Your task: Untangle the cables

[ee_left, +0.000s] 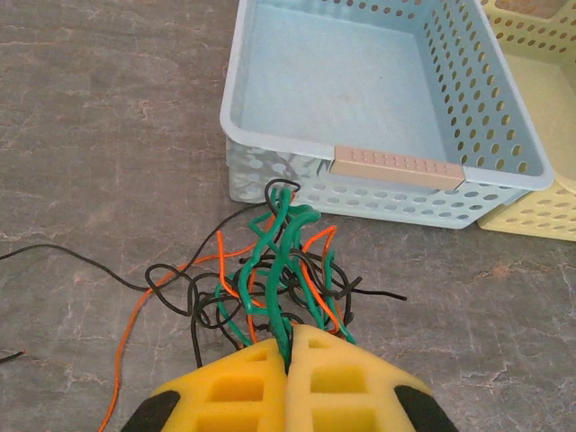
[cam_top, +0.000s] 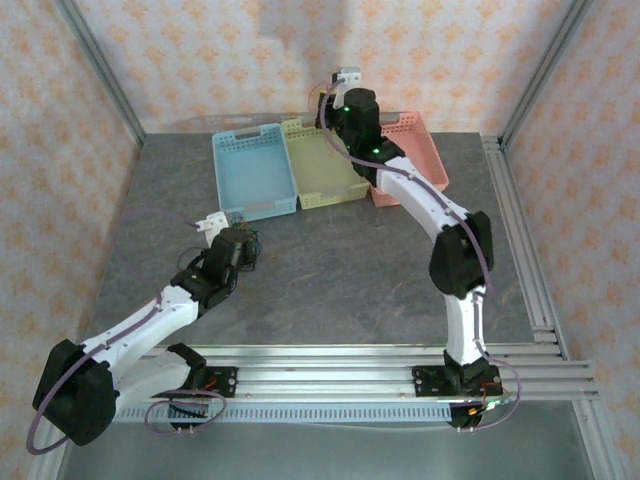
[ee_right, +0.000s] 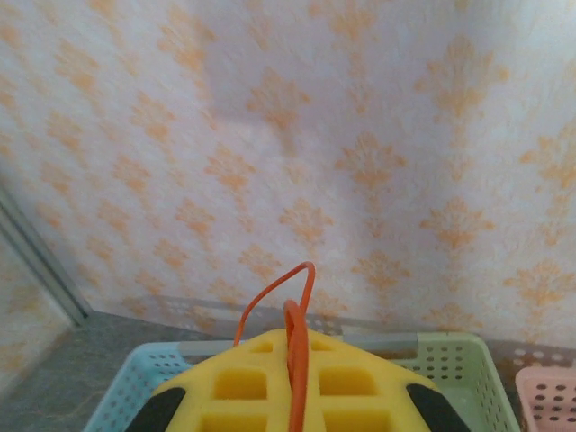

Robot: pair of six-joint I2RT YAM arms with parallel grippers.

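The cables point(ee_left: 279, 270) lie as a tangle of green, red-orange and black strands on the grey table, just in front of the blue basket point(ee_left: 270, 148). My left gripper point(ee_left: 290, 346) is shut on a green strand that rises out of the tangle. From above, this gripper point(cam_top: 243, 250) sits low at the small dark knot point(cam_top: 252, 248). A black strand point(ee_left: 72, 261) and an orange one point(ee_left: 126, 342) trail off to the left. My right gripper point(ee_right: 295, 340) is shut on a red-orange cable loop point(ee_right: 301, 288), raised near the back wall above the baskets point(cam_top: 340, 98).
Three perforated baskets stand in a row at the back: blue point(cam_top: 255, 172), yellow-green point(cam_top: 320, 160) and pink point(cam_top: 415, 150). Patterned walls with metal frame posts close in the table. Rails point(cam_top: 350, 365) run along the near edge by the arm bases.
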